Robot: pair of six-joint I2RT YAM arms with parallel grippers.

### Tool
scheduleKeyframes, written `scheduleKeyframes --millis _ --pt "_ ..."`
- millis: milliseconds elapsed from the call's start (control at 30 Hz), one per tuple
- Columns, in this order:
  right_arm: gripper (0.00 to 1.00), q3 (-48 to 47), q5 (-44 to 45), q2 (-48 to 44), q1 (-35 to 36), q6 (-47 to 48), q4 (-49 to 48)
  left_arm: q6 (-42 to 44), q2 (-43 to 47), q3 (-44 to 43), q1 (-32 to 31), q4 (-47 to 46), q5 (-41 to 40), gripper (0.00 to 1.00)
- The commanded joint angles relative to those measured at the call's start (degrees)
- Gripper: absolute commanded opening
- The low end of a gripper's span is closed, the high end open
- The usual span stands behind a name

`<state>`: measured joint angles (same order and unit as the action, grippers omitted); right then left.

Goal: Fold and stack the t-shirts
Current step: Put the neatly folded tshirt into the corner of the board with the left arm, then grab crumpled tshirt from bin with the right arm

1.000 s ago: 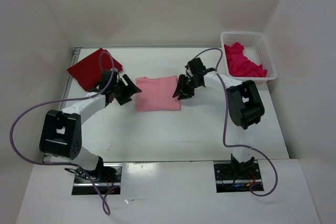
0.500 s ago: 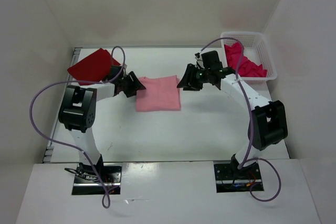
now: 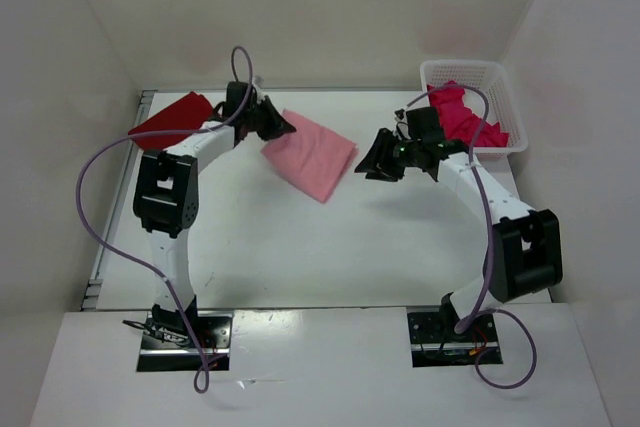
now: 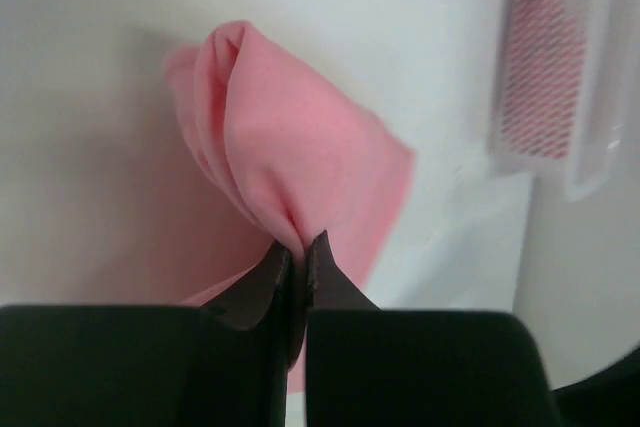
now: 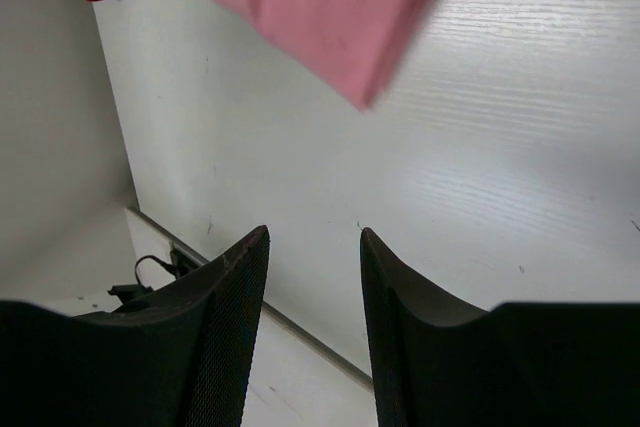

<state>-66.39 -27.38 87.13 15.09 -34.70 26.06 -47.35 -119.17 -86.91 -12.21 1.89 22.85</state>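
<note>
Top external: the folded light pink t-shirt point(image 3: 312, 155) is dangling above the far middle of the table point(image 3: 300, 247). The left gripper point(image 3: 283, 124) is pinching one edge tight, and the right gripper point(image 3: 381, 168) is gaping empty near it. Hanging from one pinch, those folds could be spilling open before it's reaching the dark red t-shirt point(image 3: 165, 123).

Reaches far back over the table with the left arm, left gripper point(image 4: 298, 247) pinched tight on the pink shirt point(image 4: 290, 147). Stretches the right arm in toward the middle, right gripper point(image 5: 313, 237) spread apart.
</note>
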Motion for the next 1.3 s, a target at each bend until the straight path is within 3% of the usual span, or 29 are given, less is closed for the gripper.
scheduleKeyframes --millis 0,167,233,300,367,400,467,600,667,800,967,1033,1067,1100,1200,1233,1267 --pt "0.47 2.6 -0.7 -4.4 -1.9 -0.3 -1.0 -0.6 4.1 -9.7 4.4 0.6 1.2 0.00" --pt "0.47 3.1 -1.3 -3.7 -1.9 0.9 -0.4 -0.6 7.3 -14.2 13.4 2.1 2.4 0.00" --pt "0.47 3.1 -1.8 -3.1 -1.9 1.4 -0.4 -1.2 10.4 -12.3 19.2 1.5 2.4 0.00" --pt "0.47 3.1 -3.3 -2.4 -1.9 1.4 -0.4 -1.8 14.2 -5.1 25.3 -0.9 0.5 0.09" --pt "0.47 3.1 -4.5 -1.2 -1.9 1.9 -0.4 -2.9 16.9 1.1 29.2 -2.8 -3.1 0.32" --pt "0.47 3.1 -4.5 -1.2 -1.9 1.9 -0.4 -3.8 19.7 9.1 31.0 -6.5 -4.3 0.69" --pt "0.47 3.1 -3.5 -0.6 -1.9 2.4 0.3 -5.7 21.5 14.9 35.2 -7.6 -5.2 1.00" --pt "0.47 2.1 -1.0 0.0 -1.9 3.1 1.4 -5.2 27.2 23.3 36.0 -5.9 -4.1 1.00" --pt "0.42 0.0 0.4 0.7 -1.9 3.1 2.0 -5.8 32.0 28.3 36.0 -5.3 -4.1 1.00" --pt "0.18 -4.6 6.7 2.4 -1.9 1.7 2.5 -4.0 38.0 32.2 35.0 -0.9 -1.9 1.00" --pt "0.08 -15.2 15.0 8.6 -6.4 2.8 6.5 3.1 45.1 35.1 28.1 6.4 1.0 1.00" --pt "0.05 -18.1 18.6 10.5 -9.1 3.3 6.5 3.7 46.8 36.6 24.7 7.2 1.0 0.94" --pt "0.05 -20.6 19.4 11.2 -12.2 3.3 5.7 3.7 48.2 38.4 20.9 7.8 1.7 0.80" --pt "0.05 -22.0 20.2 13.0 -13.8 3.3 5.1 3.7 48.9 39.3 18.7 7.8 1.7 0.73" --pt "0.08 -29.1 26.7 18.7 -18.9 3.9 5.1 2.3 50.9 42.9 11.2 7.8 2.2 0.63" --pt "0.12 -31.0 31.6 20.4 -19.6 4.5 5.1 1.7 51.7 43.8 9.6 7.2 2.2 0.63" --pt "0.26 -34.5 33.2 22.0 -20.3 5.6 5.7 1.7 51.7 44.5 8.1 7.2 2.2 0.63"
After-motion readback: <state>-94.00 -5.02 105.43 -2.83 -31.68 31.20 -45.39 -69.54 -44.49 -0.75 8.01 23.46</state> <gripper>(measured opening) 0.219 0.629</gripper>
